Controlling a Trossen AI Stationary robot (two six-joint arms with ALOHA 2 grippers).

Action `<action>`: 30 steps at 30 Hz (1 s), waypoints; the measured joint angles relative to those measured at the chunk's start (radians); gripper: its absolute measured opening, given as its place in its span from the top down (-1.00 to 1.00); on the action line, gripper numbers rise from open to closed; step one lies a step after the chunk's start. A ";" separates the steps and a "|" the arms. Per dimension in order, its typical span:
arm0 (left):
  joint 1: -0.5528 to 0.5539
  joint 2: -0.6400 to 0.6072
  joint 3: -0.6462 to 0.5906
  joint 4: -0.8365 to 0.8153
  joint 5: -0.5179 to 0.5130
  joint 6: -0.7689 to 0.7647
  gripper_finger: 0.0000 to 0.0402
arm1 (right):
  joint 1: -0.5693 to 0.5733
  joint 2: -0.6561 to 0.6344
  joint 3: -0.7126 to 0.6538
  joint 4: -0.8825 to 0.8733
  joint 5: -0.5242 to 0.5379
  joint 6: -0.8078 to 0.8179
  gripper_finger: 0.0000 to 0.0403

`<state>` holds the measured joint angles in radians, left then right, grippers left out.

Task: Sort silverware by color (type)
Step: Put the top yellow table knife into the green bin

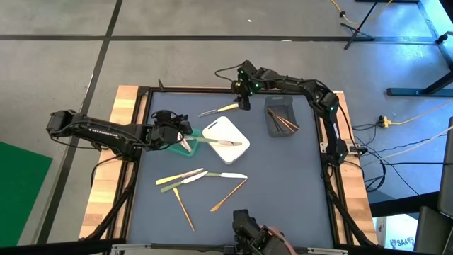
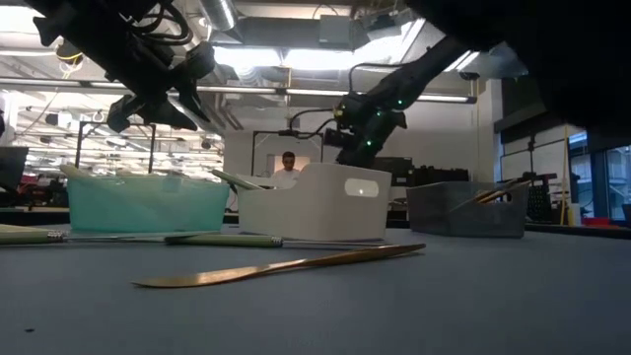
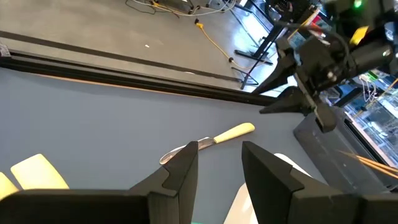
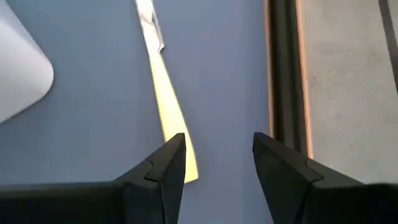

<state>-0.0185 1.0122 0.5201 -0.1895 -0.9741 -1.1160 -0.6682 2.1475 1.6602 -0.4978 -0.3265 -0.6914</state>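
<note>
Silverware lies scattered on your tabletop in the high view, more in the grey bin. Left wrist: left gripper fingers released, empty. Right wrist: right gripper fingers released above the yellow-handled knife, not grasping.

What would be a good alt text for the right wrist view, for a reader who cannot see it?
The right claw, open and empty, hovers over a pale yellow-handled utensil lying on the grey table. A corner of the white container shows at one side, and the table's dark frame at the other.
</note>
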 joint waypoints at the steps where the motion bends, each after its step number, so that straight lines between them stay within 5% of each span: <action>1: 0.000 0.000 0.000 0.000 0.000 0.000 0.41 | 0.000 0.000 -0.010 0.003 0.000 -0.007 0.13; 30: 0.001 0.000 0.000 0.005 0.024 -0.008 0.41 | 0.001 0.069 -0.025 0.026 -0.060 -0.074 0.13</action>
<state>-0.0177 1.0126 0.5201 -0.1848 -0.9504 -1.1244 -0.6674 2.2165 1.6350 -0.4717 -0.3864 -0.7658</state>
